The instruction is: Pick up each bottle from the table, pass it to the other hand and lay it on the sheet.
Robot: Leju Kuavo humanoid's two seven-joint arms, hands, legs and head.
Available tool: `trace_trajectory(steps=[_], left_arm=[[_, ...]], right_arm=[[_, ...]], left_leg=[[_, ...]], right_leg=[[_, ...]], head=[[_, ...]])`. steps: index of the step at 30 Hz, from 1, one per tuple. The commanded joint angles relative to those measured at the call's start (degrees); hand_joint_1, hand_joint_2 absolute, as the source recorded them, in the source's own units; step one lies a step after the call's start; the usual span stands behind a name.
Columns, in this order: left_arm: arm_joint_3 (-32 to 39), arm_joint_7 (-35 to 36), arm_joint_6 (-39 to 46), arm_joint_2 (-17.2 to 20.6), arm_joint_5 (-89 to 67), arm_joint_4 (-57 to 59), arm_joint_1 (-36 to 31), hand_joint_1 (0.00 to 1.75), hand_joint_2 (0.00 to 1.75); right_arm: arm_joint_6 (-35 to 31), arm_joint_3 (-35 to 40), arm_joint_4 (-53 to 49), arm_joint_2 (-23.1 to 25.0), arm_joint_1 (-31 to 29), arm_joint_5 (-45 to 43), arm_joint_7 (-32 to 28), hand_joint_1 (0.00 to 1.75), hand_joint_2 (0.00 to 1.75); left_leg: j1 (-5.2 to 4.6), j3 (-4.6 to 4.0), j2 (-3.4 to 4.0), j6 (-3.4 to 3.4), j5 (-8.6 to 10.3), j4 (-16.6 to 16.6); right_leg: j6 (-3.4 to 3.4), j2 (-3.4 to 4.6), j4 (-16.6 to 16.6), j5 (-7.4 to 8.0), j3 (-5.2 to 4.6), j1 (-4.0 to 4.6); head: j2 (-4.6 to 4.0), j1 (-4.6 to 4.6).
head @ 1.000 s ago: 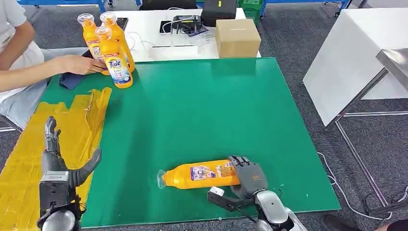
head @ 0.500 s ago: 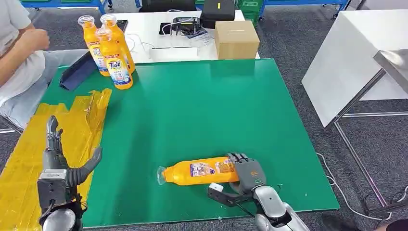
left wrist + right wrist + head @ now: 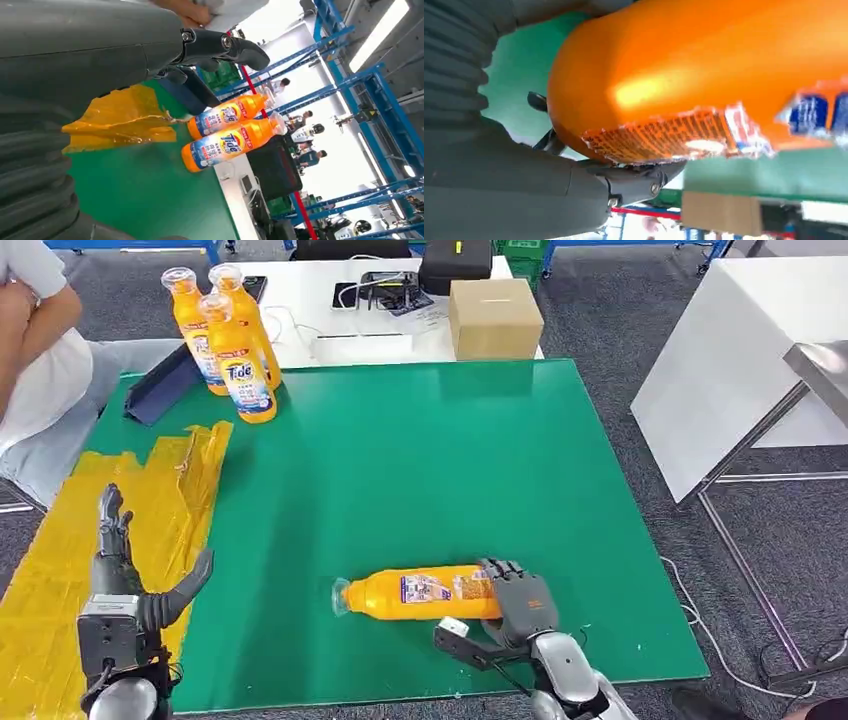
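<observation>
Right hand (image 3: 516, 602) clasps the lying bottle (image 3: 418, 595) by its base, left hand (image 3: 140, 585) spread empty; the smooth round body could roll free.

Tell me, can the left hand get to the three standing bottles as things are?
Probably not without a long reach: the left hand hangs at the table's near edge over the yellow sheet, the standing bottles at the far corner. Nothing blocks the way.

Grey carpeted floor (image 3: 620, 300) surrounding a green-topped table (image 3: 420, 460), with a white desk (image 3: 320, 315) behind and a white table (image 3: 740, 350) alongside.
</observation>
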Motion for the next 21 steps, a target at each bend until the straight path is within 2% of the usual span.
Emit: trace_trajectory(steps=[1,7,16,21], left_arm=[[-1.2,1.0,-2.3,-0.4,1.3,-0.2,0.1,0.00,1.75],[-3.4,1.6,-6.8,0.2,5.4,0.9,0.6,0.00,1.75],[-3.4,1.6,-6.8,0.2,5.4,0.9,0.6,0.00,1.75],[-6.0,4.4,-13.5,1.2,9.9,2.2,0.6,0.00,1.75]], right_arm=[[-7.8,-6.6,-7.3,4.0,1.9,-2.5,-3.2,1.75,1.75],[-18.9,-9.9,-13.8,6.9,4.0,-7.7,-9.8,1.75,1.75],[-18.9,-9.9,-13.8,6.9,4.0,-7.7,-9.8,1.75,1.75],[-22.9,-11.5,-15.5,7.8,4.5,-10.7,-13.1,1.75,1.75]], left_leg=[[0.01,-0.01,0.06,-0.03,-0.07,0.0],[0.00,-0.08,-0.02,-0.02,-0.04,0.0],[0.00,-0.10,-0.01,-0.02,-0.03,0.0],[0.01,-0.04,-0.03,-0.03,-0.05,0.0]], right_leg=[[-0.07,0.05,0.0,-0.05,-0.03,0.02],[-0.06,-0.03,0.0,-0.07,-0.10,0.00],[-0.06,-0.02,0.0,-0.05,-0.11,0.00],[-0.08,-0.04,0.0,-0.08,-0.05,0.01]], head=[[0.00,0.02],[0.00,0.02],[0.00,0.02],[0.00,0.00]])
